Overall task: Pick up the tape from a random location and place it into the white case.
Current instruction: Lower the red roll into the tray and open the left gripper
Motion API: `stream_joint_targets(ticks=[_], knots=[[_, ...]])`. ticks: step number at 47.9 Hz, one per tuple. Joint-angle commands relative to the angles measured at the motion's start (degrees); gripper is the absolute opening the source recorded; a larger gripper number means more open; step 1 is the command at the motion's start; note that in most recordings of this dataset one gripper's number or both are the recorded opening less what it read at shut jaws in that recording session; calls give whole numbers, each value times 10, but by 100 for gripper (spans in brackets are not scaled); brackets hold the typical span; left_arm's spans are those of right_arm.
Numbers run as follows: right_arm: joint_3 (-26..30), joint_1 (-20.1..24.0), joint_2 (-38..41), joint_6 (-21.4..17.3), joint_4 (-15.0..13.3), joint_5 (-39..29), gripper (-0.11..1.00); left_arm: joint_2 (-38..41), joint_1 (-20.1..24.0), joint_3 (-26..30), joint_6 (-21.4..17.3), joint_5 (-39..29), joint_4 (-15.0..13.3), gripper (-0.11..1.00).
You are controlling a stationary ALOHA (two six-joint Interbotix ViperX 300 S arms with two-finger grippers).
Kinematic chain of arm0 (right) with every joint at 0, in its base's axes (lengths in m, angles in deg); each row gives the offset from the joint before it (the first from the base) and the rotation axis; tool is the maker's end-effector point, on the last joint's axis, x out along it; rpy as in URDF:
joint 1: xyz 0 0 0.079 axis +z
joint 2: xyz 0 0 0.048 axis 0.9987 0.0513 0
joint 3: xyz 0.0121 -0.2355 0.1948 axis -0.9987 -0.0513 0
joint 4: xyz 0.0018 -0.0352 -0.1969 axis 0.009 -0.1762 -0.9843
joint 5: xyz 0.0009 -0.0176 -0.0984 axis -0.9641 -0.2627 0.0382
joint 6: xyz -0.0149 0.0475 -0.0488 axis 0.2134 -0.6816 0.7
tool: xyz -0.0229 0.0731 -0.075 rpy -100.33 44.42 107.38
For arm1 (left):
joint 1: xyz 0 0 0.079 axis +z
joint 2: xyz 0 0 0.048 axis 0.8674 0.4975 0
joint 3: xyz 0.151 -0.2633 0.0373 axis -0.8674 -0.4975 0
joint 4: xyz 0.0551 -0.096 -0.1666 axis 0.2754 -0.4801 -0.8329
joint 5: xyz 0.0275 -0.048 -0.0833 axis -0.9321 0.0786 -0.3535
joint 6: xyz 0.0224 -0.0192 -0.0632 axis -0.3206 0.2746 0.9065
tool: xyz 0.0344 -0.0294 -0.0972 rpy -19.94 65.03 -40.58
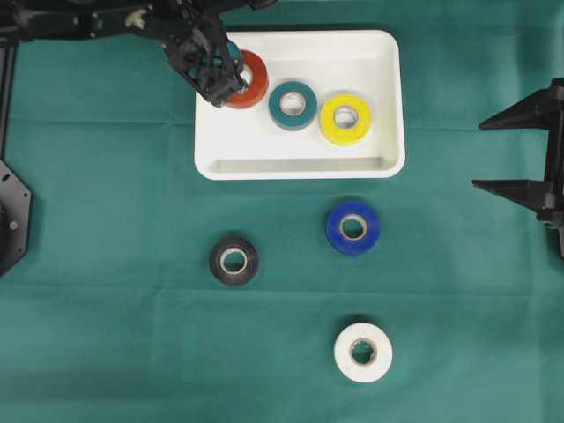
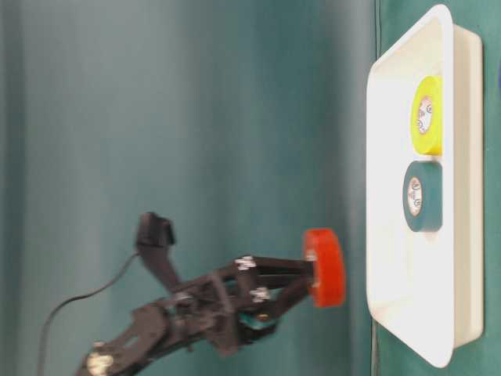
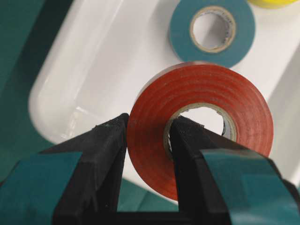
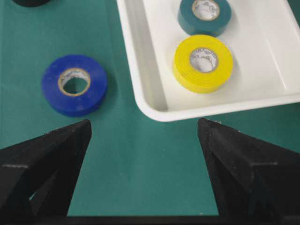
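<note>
A red tape roll [image 1: 253,79] hangs over the far-left corner of the white case [image 1: 300,167], and my left gripper [image 1: 229,84] is shut on it. One finger sits inside the roll's core and the other against its outer wall [image 3: 201,136]. From table level the red roll [image 2: 325,266] is clear of the case floor [image 2: 391,235]. A teal roll [image 1: 293,105] and a yellow roll [image 1: 345,118] lie flat inside the case. My right gripper [image 1: 477,155] stands open at the right edge, with nothing between its fingers [image 4: 144,123].
On the green cloth in front of the case lie a blue roll [image 1: 352,226], a black roll [image 1: 233,261] and a white roll [image 1: 362,352]. The blue roll [image 4: 74,91] is just ahead and left of my right gripper.
</note>
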Motion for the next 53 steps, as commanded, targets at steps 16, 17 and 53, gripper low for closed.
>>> stream_joint_targets(ticks=[16,17,53], knots=[[15,-1,7,1,-2,3,86,52,0,-30,-1,80,1,22],[15,-1,6,1,-3,4,86,54,0,-31,-1,82,1,22],[16,-1,7,1,-3,5,86,69,-1,-33,-4,88,0,23]])
